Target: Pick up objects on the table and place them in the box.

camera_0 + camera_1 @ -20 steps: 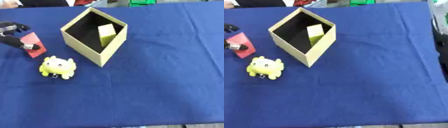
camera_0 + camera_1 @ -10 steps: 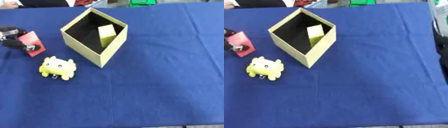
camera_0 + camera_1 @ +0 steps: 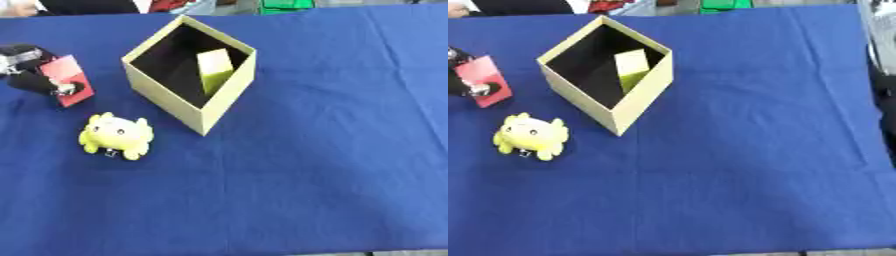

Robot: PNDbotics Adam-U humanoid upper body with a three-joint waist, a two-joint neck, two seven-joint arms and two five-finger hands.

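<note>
Head-camera view of the worktop (image 3: 350, 150), draped in a blue cloth. My left robot hand (image 3: 31, 75) enters at the left edge, its dark fingers curled round a red block (image 3: 68, 80), pinching it from the near side; the block stands tilted, and I cannot tell whether its lower edge rests on the cloth or is already lifted clear. My right robot hand shows in neither view.

The open cardboard box (image 3: 166, 102), set cornerwise, lies to the right of the red block, apart from it. Inside, a pale yellow block (image 3: 215, 67) leans against the near-right wall. A yellow plush toy (image 3: 116, 136) sits on the cloth just in front of the red block and near the box's left wall, untouched.

Risks, as I judge them: the red block is held near one edge, so it could pivot or slip out of my fingers during the carry. A low path toward the box would catch its near-left rim and push the light box across the cloth. Lowering my hand on the way could also nudge the plush toy. The leaning block leaves less free floor inside, so a release too far right may land the red block on it.
</note>
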